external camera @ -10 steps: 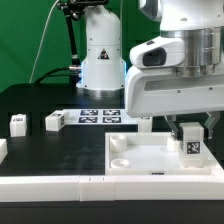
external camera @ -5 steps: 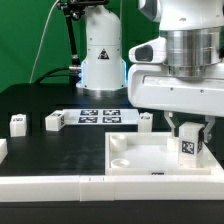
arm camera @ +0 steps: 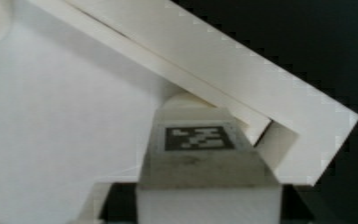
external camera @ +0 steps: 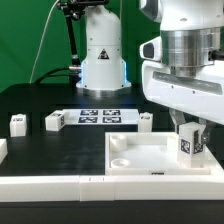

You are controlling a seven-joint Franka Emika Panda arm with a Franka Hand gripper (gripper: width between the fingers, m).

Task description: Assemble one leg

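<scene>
We have our pincer closed on the leg, its two fingers clamping the small white block from either side so the tag faces out in the exterior view. The leg stands in the corner of the tray toward the exterior view's right, close to the raised rim. In the wrist view the leg sits right beside the slanting rim of the tray.

We judge the main risk to be misalignment: if the leg sits slightly off or tilted, it could catch on the rim, jam, or twist in our grip. Pressing hard could also shove the tray across the worktop. Several spare blocks and the marker board lie well apart.
</scene>
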